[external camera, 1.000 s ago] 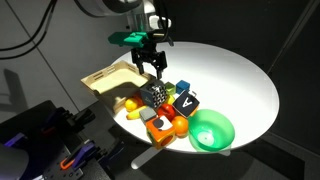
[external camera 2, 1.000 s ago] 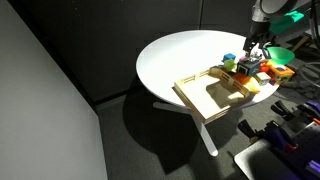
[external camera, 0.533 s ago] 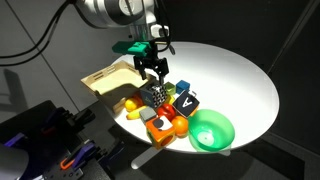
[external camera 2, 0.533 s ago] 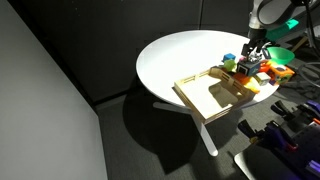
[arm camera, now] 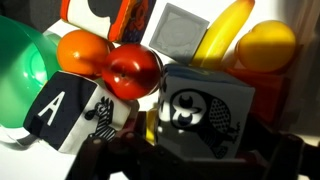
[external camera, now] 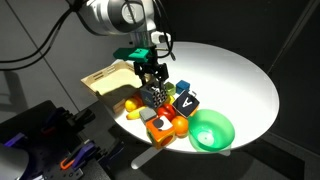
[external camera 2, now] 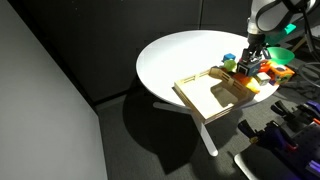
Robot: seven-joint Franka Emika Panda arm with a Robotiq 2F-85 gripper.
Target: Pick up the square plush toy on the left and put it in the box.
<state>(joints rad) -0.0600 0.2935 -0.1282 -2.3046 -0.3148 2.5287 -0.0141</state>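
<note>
I'm running this in what looks like a robotics lab: a spotlit round white bench (external camera: 240, 70), black backdrop panels (external camera 2: 60, 70), loose cables (external camera: 35, 35), and rig hardware (external camera: 55, 150) crowded beside it.

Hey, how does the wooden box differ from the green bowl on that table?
The wooden box is rectangular with low, straight rims; the green bowl is round with curved walls. The box is pale tan wood, the bowl bright green. The box lies on one side of the toy pile, the bowl on the opposite side. Both sit near the edge of the white round table, and both look empty.
</note>
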